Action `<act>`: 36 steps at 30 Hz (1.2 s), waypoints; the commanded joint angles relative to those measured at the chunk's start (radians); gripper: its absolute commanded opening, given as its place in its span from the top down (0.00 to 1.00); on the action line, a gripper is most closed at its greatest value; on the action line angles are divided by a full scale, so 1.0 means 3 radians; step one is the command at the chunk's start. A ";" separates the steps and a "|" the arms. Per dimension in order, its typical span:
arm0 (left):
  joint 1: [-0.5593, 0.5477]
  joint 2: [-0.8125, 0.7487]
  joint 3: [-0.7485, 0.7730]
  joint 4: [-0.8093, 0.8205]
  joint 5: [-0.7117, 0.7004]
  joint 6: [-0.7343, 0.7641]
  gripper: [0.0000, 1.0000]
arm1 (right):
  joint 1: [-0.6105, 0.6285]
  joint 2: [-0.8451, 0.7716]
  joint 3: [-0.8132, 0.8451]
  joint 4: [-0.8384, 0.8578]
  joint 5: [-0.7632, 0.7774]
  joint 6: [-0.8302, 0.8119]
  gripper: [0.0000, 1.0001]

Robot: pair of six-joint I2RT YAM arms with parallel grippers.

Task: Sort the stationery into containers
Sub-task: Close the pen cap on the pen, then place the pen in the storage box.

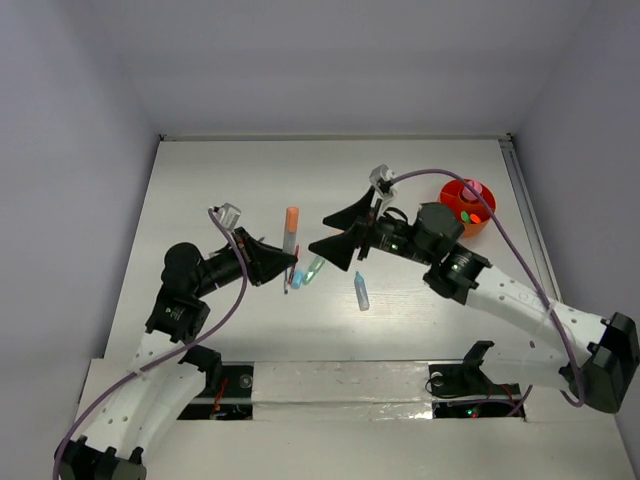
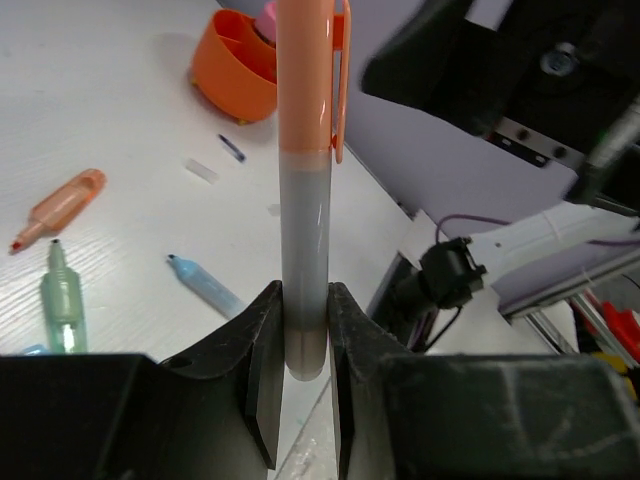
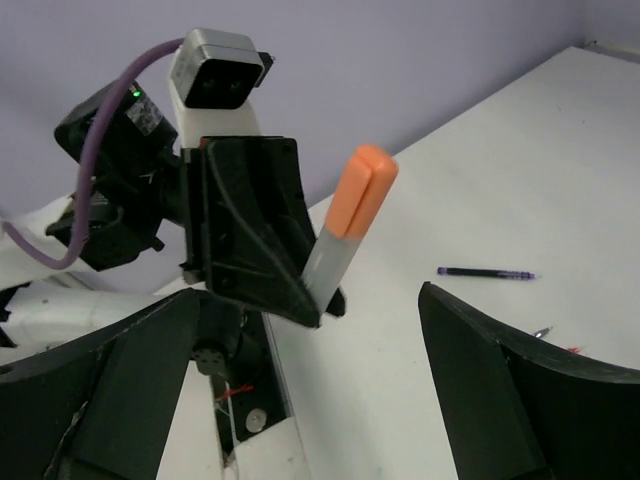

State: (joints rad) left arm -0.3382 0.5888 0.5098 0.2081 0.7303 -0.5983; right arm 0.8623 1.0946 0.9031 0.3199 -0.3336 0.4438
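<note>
Pinches the orange-capped marker (image 2: 305,150) by its grey tail in the clenched left gripper (image 2: 300,300), left of centre in the top view, with the cap end free and aimed at the back of the table, beside the right gripper (image 1: 317,235) (spread wide, grasping nothing), apparently for a handover. Places the orange container (image 1: 472,228) at the upper right, near the right edge of the table (image 1: 200,180) and well apart from the marker. Offers bare surface between, though the light blue pen (image 1: 361,291) and green pen (image 1: 315,268) lie just below the grippers.
</note>
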 commanded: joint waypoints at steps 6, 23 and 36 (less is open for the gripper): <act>-0.0028 0.0129 -0.0038 0.0671 0.0659 -0.0184 1.00 | -0.0088 0.0666 0.0584 0.0176 -0.0989 -0.0099 0.04; -0.0090 0.0190 0.0105 0.0223 0.0450 0.0127 0.75 | -0.0088 0.0989 0.0574 0.0520 -0.0215 0.0209 1.00; -0.0090 -0.0009 0.0412 -0.0847 -0.0246 0.0916 0.01 | -0.1136 0.0330 0.0390 -0.0437 0.1765 -0.0241 1.00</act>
State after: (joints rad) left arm -0.3603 0.6044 0.6098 -0.0166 0.6930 -0.3771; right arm 0.5713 1.2301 1.0290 0.2581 -0.0376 0.4461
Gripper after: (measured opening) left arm 0.986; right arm 0.296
